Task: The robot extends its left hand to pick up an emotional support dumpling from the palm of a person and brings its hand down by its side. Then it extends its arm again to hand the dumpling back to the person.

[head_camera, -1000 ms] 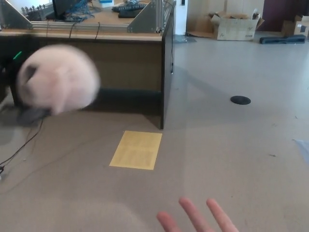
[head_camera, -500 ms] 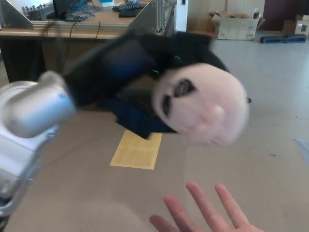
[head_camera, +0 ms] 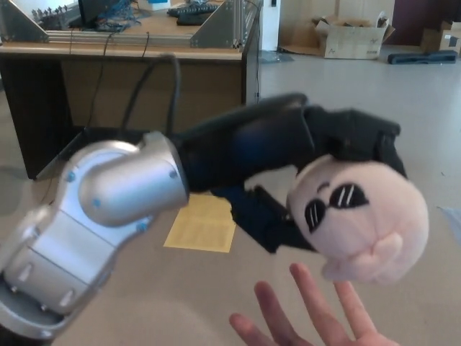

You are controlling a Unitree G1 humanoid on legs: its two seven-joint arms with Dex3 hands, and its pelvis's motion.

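Dumpling (head_camera: 364,220) sits in my left hand (head_camera: 353,140), whose black fingers (head_camera: 382,137) curl over its top and clamp it; its sunglasses face points toward my camera. Just below the fingers and the plush, a person's palm (head_camera: 317,324) lies open, fingertips up, close under the dumpling; I cannot tell if they touch. My silver and black left arm (head_camera: 122,209) crosses most of the view from lower left, blocking much of the floor behind it. Below the wrist, a yellow sheet (head_camera: 198,227) lies on the floor, partly hidden by the arm. Behind the fingers stands a desk (head_camera: 130,54) with cables hanging. Far beyond the fingers, a cardboard box (head_camera: 349,36) rests by the wall. I see nothing of my right hand.
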